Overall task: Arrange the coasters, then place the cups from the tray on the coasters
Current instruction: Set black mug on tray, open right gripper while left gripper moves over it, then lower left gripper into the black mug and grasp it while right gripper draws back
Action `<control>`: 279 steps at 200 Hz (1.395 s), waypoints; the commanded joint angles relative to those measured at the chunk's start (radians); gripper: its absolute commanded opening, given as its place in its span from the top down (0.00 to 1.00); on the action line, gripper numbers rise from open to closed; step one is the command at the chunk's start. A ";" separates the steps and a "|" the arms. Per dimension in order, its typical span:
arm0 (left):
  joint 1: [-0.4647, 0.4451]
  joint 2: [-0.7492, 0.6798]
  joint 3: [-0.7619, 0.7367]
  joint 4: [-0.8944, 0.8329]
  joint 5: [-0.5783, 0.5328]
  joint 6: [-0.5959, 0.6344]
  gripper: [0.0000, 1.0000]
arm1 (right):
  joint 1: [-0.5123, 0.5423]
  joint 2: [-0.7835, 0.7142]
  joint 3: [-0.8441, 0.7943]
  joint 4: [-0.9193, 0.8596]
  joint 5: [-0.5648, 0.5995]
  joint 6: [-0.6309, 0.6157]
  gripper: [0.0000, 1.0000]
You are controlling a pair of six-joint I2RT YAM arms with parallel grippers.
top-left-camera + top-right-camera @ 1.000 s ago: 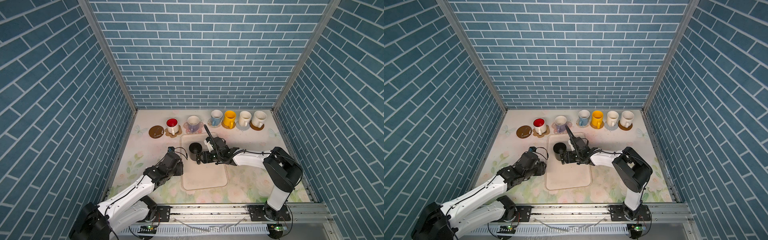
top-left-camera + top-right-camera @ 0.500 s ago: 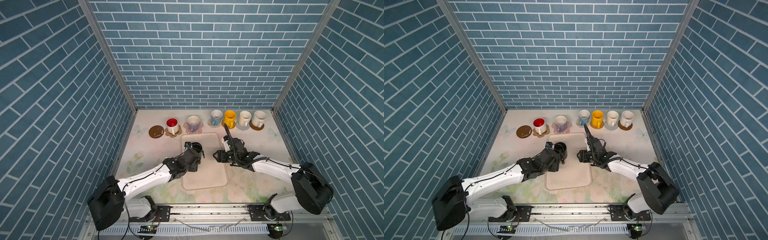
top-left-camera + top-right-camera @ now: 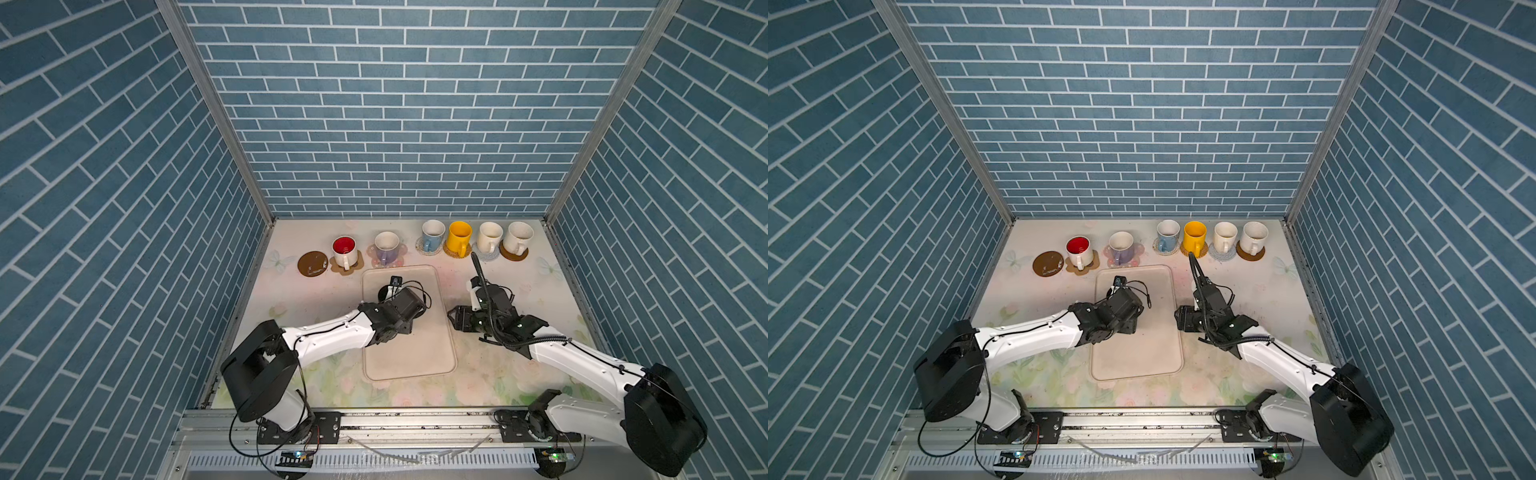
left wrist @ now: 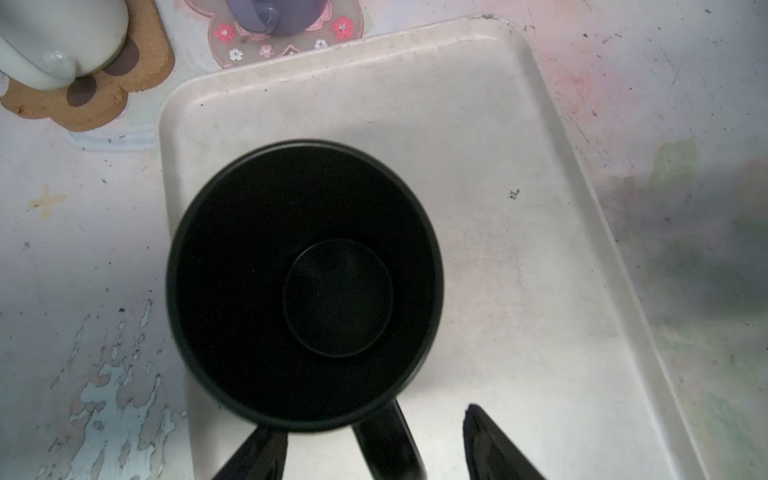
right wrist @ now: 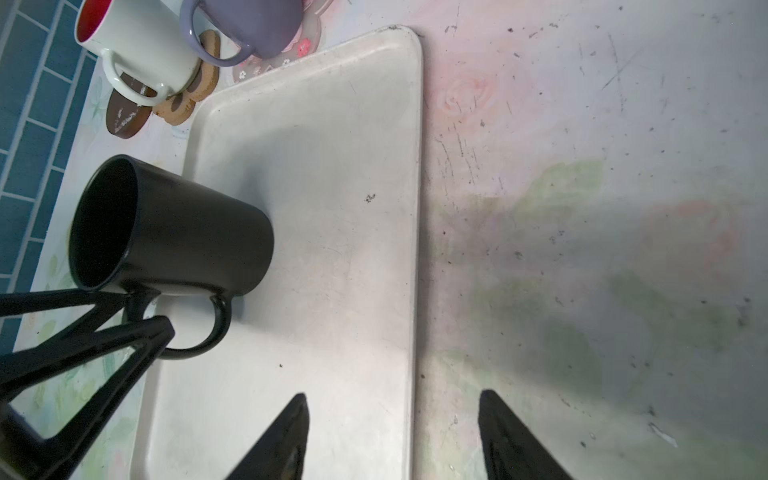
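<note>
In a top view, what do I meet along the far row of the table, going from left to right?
Bare brown disc coaster → white cup with red inside → lavender cup → light blue cup → yellow cup → cream cup → second cream cup.

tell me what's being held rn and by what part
Nothing held yet. The left gripper, open, straddles the handle of the black mug; the right gripper is empty.
</note>
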 commanded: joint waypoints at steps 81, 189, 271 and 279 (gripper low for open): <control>0.054 -0.014 -0.051 -0.029 -0.021 0.004 0.64 | -0.015 -0.009 -0.007 -0.028 0.016 -0.048 0.35; 0.103 0.011 -0.089 0.019 0.039 0.030 0.61 | -0.014 0.047 0.027 -0.020 0.013 -0.046 0.35; 0.120 0.034 -0.075 0.028 0.049 0.041 0.79 | -0.017 0.049 0.021 -0.022 0.023 -0.049 0.35; 0.120 0.028 -0.073 0.022 0.047 0.046 0.83 | -0.015 0.049 0.021 -0.022 0.021 -0.049 0.35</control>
